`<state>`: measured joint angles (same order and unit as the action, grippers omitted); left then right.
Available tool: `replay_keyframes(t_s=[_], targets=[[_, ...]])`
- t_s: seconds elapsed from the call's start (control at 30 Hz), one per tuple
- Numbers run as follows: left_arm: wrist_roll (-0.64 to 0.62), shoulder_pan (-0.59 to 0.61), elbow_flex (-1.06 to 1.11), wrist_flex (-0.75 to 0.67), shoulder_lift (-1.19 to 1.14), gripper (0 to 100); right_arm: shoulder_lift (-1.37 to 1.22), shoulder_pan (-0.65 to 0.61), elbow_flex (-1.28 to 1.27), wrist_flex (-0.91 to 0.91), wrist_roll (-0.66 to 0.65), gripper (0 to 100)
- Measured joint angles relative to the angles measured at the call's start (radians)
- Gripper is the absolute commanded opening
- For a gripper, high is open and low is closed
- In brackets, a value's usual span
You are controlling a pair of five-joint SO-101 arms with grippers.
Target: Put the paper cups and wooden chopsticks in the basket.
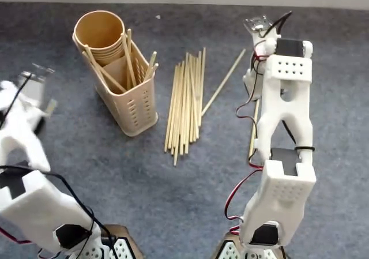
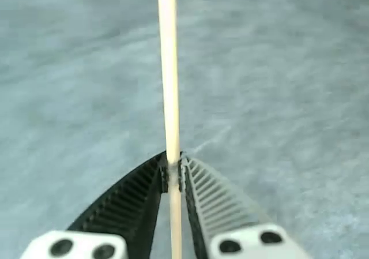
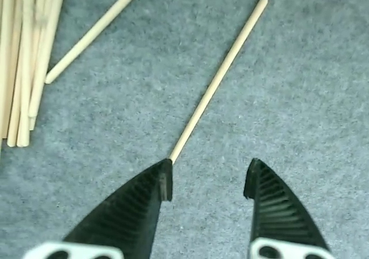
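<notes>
We see the basket point(image 1: 135, 106) upper left in the high view, paper cups point(image 1: 101, 31) and a few chopsticks point(image 1: 128, 60) inside, bare table point(image 1: 161, 195) below it and the pile of chopsticks point(image 1: 184, 106) just to its right. At that view's left edge, our left gripper point(image 2: 173, 169) has its fingers pinched on 1 held chopstick point(image 2: 168, 68). Our right gripper point(image 3: 207, 181) holds its fingers wide, a lone chopstick point(image 3: 219, 77) ending at 1 fingertip

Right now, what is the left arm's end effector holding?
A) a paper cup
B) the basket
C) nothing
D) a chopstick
D: the left end effector is shut on a single chopstick that sticks out past its tips.
</notes>
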<state>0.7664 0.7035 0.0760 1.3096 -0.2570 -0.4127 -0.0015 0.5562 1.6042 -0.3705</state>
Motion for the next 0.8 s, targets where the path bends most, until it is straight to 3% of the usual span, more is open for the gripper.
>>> replay_keyframes(t_s=[0.2,0.37,0.6,0.8], targets=[[-0.115,0.086,-0.407,0.198,0.075,0,0.0,0.0,0.0,0.0,0.072,21.3],[-0.315,0.037,-0.746,0.275,0.15,0,0.0,-0.018,0.0,0.0,0.097,20.7],[-0.565,-0.279,-1.1,0.308,0.19,0,0.037,-0.02,-0.012,-0.023,0.164,2.1],[-0.72,-0.609,-1.175,0.318,0.192,0,0.341,0.025,-0.153,-0.025,0.176,10.8]])
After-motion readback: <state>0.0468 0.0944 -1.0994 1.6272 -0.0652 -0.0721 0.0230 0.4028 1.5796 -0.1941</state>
